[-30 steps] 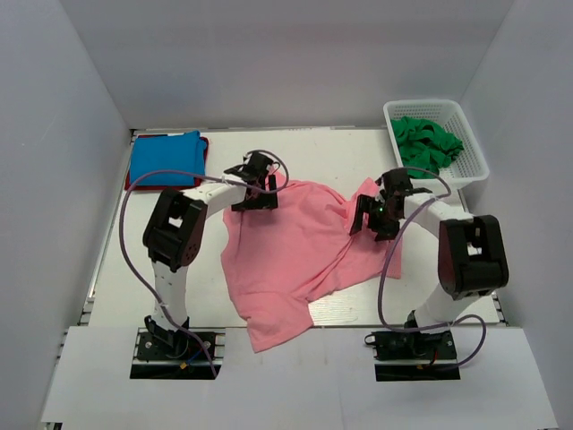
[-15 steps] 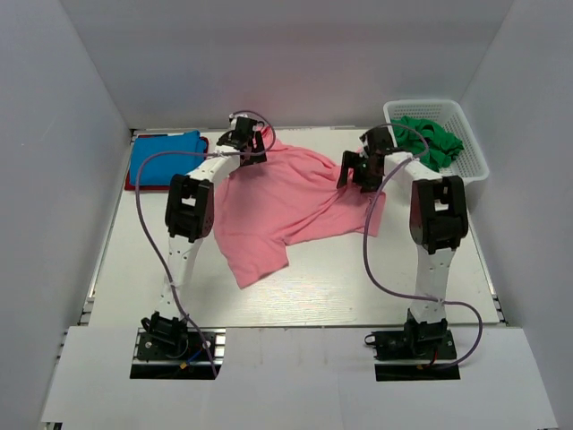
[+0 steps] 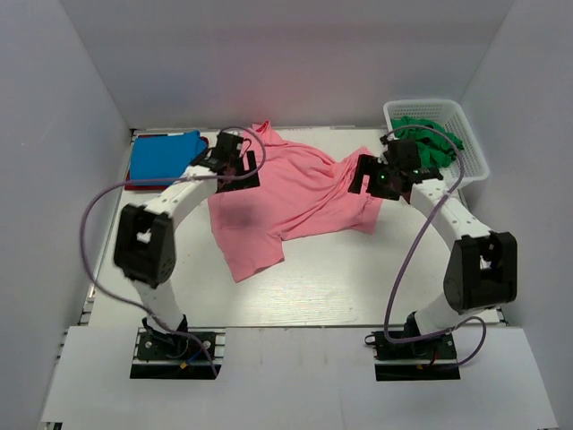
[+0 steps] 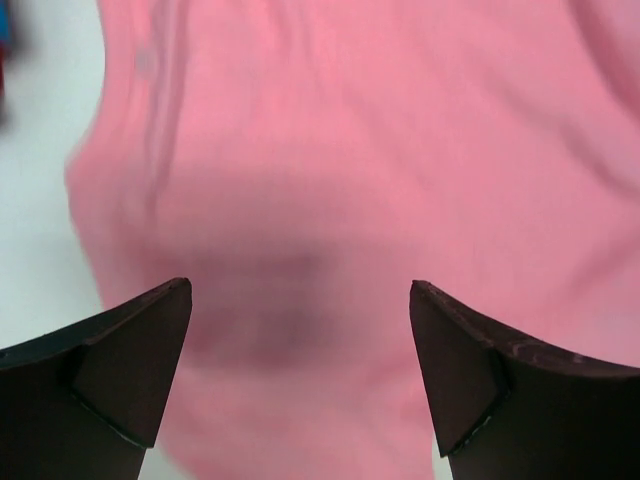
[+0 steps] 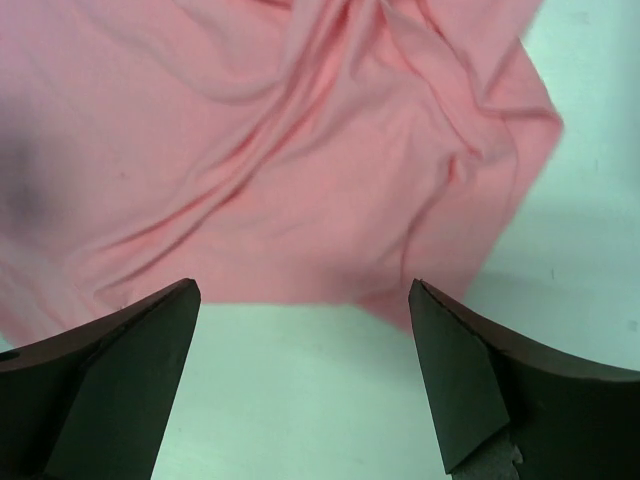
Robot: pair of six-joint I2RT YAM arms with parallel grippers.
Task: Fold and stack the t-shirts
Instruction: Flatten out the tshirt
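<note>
The salmon pink t-shirt (image 3: 286, 197) lies spread and wrinkled across the middle of the table. My left gripper (image 3: 231, 168) hovers over its left part, jaws open and empty; pink cloth (image 4: 330, 170) fills the left wrist view. My right gripper (image 3: 374, 179) hovers over the shirt's right edge, jaws open and empty; the right wrist view shows the pink shirt's hem (image 5: 300, 150) and bare table below it. A folded bright blue t-shirt (image 3: 161, 157) lies at the back left on a red one (image 3: 136, 185). Dark green t-shirts (image 3: 430, 143) fill the basket.
The white lattice basket (image 3: 474, 152) stands at the back right corner. White walls enclose the table on three sides. Bare tabletop (image 3: 358, 278) lies in front of the pink shirt.
Both arms dragged the pink shirt from the near edge toward the back, then let go and drew back a little; the shirt now lies flatter on the table.
</note>
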